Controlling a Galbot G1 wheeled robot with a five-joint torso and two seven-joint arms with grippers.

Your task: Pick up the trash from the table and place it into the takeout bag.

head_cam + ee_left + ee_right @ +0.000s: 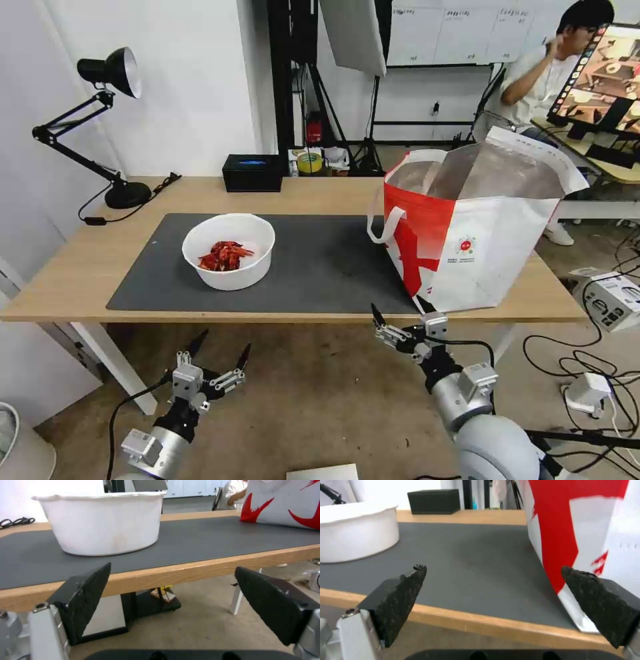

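A white round bowl [229, 251] with red crayfish shells [225, 256] sits on the left half of the dark grey mat [320, 267] on the light-wood table [80, 267]. The tall red-and-white takeout bag [467, 233] stands open at the table's right end, its foil lining showing. My left gripper [222, 350] hangs open below the table's front edge, in front of the bowl [103, 522]. My right gripper [400, 313] is open at the front edge, just beside the bag's near corner [586, 530]. Both hold nothing.
A black desk lamp [100, 127] stands at the table's far left corner, and a black box [252, 172] at the back edge. Cables and a white device [613, 300] lie on the floor to the right. Open mat lies between bowl and bag.
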